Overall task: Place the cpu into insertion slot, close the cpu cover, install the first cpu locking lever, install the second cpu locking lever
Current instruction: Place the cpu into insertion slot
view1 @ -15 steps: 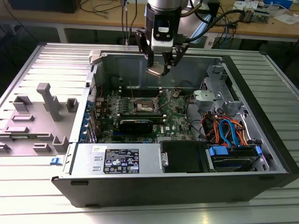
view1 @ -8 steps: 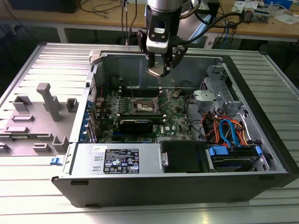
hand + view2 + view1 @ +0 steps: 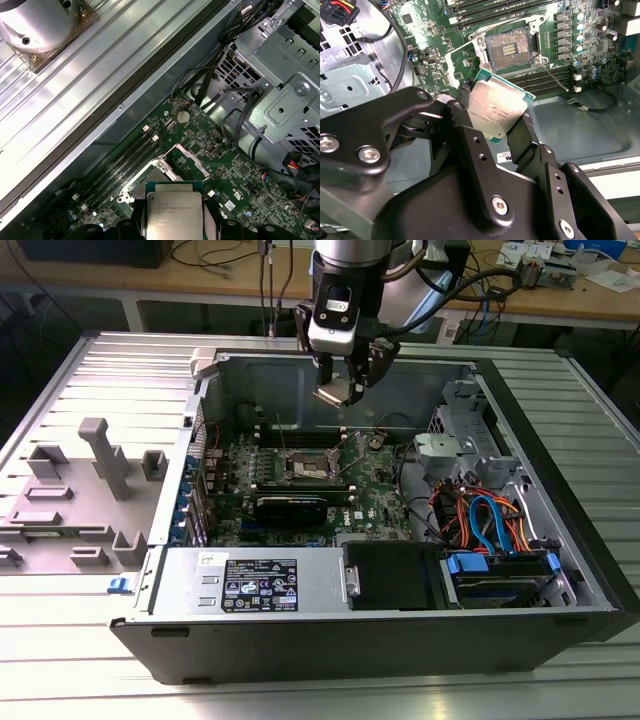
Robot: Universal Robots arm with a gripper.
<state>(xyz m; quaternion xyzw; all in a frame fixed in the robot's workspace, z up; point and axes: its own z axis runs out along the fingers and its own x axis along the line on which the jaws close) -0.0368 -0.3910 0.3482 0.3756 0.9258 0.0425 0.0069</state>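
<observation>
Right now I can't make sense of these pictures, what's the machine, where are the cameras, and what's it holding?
A robot arm works over an open computer case lying on a ribbed metal table. The exterior view watches from off the arm; both wrist views ride on the arm, looking past its gripper. The gripper pinches the cpu, a flat silver chip, above the green board. The insertion slot on that board has no chip in it. A grey plastic fixture sits at the exterior view's left.

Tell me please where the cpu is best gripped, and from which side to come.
Grip the cpu by two opposite thin edges, coming from the side of its flat silver top. It is a thin square plate, so likely only the edges give purchase; the gripper holds it so now.
</observation>
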